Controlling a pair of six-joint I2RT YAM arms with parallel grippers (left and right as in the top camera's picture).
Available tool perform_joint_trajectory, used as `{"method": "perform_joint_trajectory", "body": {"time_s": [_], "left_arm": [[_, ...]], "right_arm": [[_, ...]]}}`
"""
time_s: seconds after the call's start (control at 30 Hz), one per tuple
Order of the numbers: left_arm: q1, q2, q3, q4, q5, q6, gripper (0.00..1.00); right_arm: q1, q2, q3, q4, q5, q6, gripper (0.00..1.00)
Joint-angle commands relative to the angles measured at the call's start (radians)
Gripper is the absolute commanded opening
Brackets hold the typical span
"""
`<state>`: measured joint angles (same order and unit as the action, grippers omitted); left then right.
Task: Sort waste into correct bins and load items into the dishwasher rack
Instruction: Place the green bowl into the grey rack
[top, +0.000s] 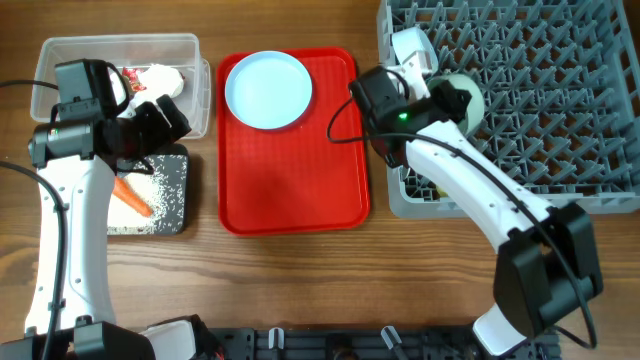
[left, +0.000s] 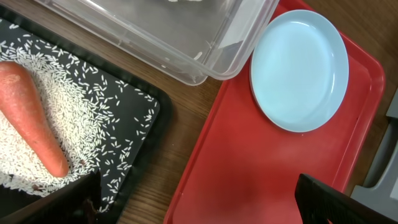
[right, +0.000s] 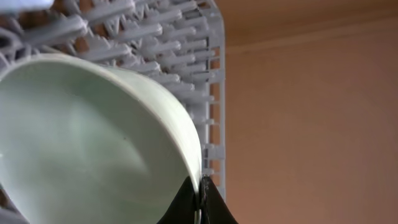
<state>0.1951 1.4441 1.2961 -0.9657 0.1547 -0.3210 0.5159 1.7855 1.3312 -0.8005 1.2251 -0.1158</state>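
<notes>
Your right claw (right: 199, 202) is pinching shut on the rim of a pale green bowl (right: 93, 143) at the edge of the grey rack (top: 540, 80); your left claw (left: 199, 202) is hanging wide open above the black tray (left: 149, 118), beside the clear tub (left: 186, 56). The carrot (left: 34, 118) is lying on loose rice (left: 93, 106) in that tray; the blue plate (left: 298, 68) is sitting on the red tray (left: 249, 162).

A white-shelled left arm (top: 72, 230) at frame left and a white-shelled right arm (top: 465, 185) at lower right are shown, both fitted with black joint housings and trailed by thin black cables. A green light (top: 403, 117) is lit near centre.
</notes>
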Motion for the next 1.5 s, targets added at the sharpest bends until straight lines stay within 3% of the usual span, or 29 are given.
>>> {"method": "perform_joint_trajectory", "body": {"time_s": [0.0,0.23,0.73,0.8,1.03,1.33,1.47], "left_arm": [[0.005,0.009,0.005,0.000,0.009,-0.009,1.00],[0.005,0.009,0.005,0.000,0.009,-0.009,1.00],[0.005,0.009,0.005,0.000,0.009,-0.009,1.00],[0.005,0.009,0.005,0.000,0.009,-0.009,1.00],[0.005,0.009,0.005,0.000,0.009,-0.009,1.00],[0.005,0.009,0.005,0.000,0.009,-0.009,1.00],[0.005,0.009,0.005,0.000,0.009,-0.009,1.00]], "right_arm": [[0.001,0.018,-0.006,0.003,0.002,-0.016,0.04],[0.005,0.018,-0.006,0.003,-0.154,-0.016,0.04],[0.037,0.018,-0.006,0.008,-0.157,-0.147,0.05],[0.044,0.018,-0.006,0.007,-0.192,-0.147,0.15],[0.077,0.018,-0.006,0.013,-0.325,-0.247,0.27],[0.123,0.017,-0.006,0.119,-0.329,-0.281,0.67],[0.138,0.017,-0.005,0.195,-0.293,-0.303,0.78]]}}
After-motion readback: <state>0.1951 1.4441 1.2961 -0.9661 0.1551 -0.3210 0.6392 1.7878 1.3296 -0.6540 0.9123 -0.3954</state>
